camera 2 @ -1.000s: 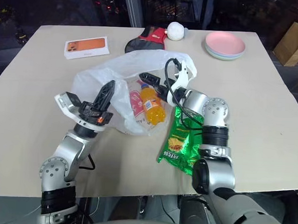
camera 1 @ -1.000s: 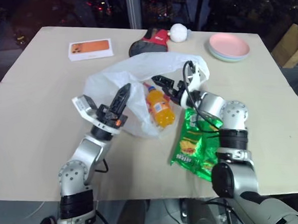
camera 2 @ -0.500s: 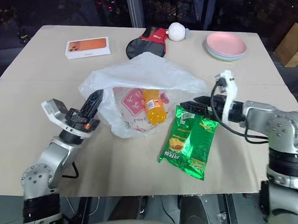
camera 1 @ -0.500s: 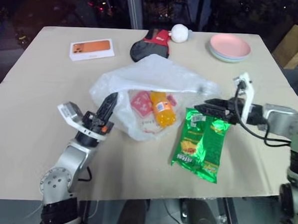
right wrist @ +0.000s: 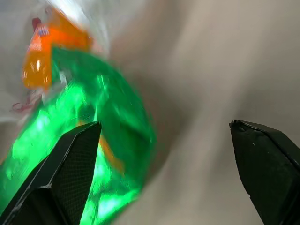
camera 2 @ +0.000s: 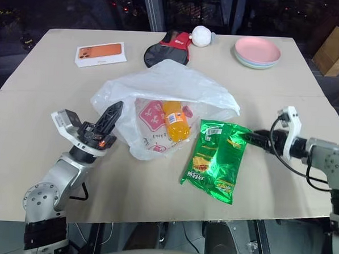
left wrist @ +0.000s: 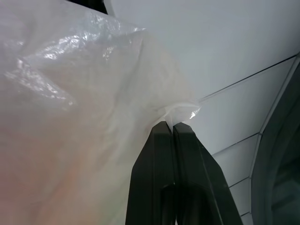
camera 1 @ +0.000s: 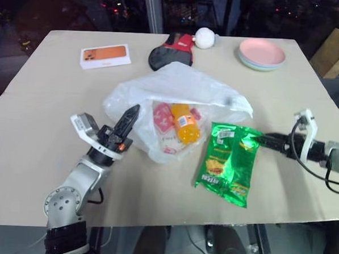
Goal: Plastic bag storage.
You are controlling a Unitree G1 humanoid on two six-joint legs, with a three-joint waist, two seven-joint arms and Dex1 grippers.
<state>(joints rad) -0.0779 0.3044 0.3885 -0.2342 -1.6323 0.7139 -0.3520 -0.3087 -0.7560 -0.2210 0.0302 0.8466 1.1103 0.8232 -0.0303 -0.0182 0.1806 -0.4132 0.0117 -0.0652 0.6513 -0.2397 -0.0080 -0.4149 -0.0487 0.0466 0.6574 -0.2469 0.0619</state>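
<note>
While the left end effector (camera 1: 130,115) pinches a fold of the plastic bag (camera 1: 177,93) between its closed black fingers at the bag's left edge, the bag itself lies crumpled at the middle of the counter (camera 1: 40,97). An orange drink bottle (camera 1: 184,122) and some red print on the bag show in its open mouth. A green snack packet (camera 1: 228,162) lies flat just to the right, its upper edge near the bag. Further right, the right end effector (camera 1: 258,139) hangs low beside that packet's top right corner, fingers spread wide apart and gripping nothing. At the far edge sit an orange phone box (camera 1: 105,55), a red-and-black paddle (camera 1: 172,48), a white ball (camera 1: 204,38) and pink plates (camera 1: 262,53).
</note>
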